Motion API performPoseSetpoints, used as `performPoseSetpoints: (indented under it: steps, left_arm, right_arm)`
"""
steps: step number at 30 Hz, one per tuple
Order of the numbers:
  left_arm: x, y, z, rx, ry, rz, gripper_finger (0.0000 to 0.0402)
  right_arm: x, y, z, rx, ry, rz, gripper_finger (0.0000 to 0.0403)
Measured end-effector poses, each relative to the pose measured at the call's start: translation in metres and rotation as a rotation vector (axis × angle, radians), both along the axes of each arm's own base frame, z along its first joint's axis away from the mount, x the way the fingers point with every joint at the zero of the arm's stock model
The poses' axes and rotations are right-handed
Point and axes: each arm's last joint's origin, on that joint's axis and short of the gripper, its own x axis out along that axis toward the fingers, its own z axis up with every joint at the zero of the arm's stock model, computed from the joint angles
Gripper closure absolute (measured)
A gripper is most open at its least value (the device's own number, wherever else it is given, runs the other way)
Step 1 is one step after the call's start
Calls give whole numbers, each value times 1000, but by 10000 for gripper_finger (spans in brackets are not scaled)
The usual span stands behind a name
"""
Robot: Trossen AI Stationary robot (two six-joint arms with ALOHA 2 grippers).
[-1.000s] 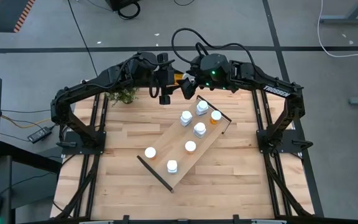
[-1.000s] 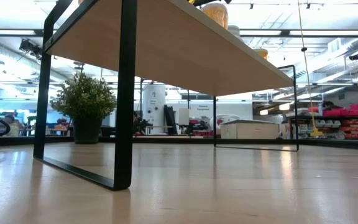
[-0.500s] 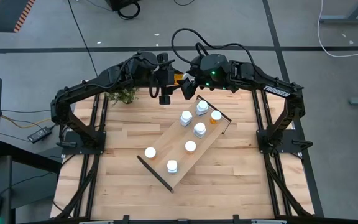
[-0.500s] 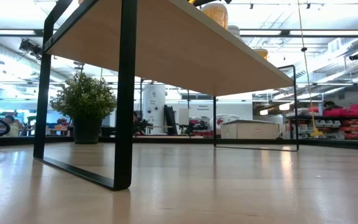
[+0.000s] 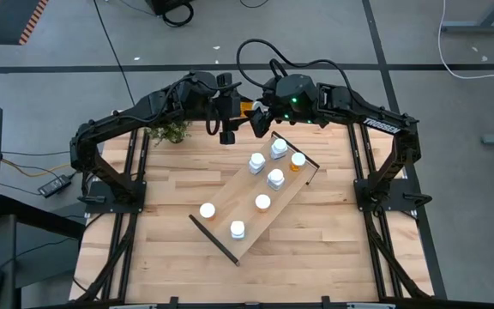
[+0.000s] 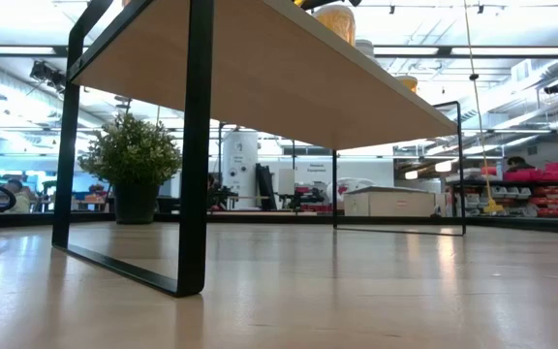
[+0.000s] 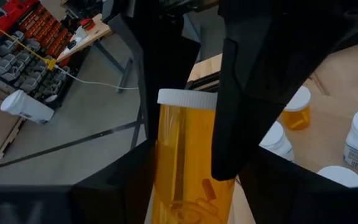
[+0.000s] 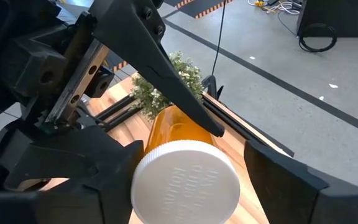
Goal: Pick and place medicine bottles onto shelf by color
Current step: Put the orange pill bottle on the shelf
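Sm green potted plant point(image 5: 171, 131) at table point(image 5: 170, 257) far-left corner, cables on floor point(image 5: 50, 184)
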Motion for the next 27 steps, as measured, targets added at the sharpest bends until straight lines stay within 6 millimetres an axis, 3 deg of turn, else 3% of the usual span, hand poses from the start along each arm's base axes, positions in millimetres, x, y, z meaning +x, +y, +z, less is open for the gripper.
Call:
performPoseSetpoints:
  steps: [14,27]
  left_arm:
    - [0,0,0,9,3,16,187]
    - [-1,2,0,16,5,36,185]
  right_arm:
    - [0,0,0,-1,-3,7,186]
    - [0,0,0,-5,-1,8,185]
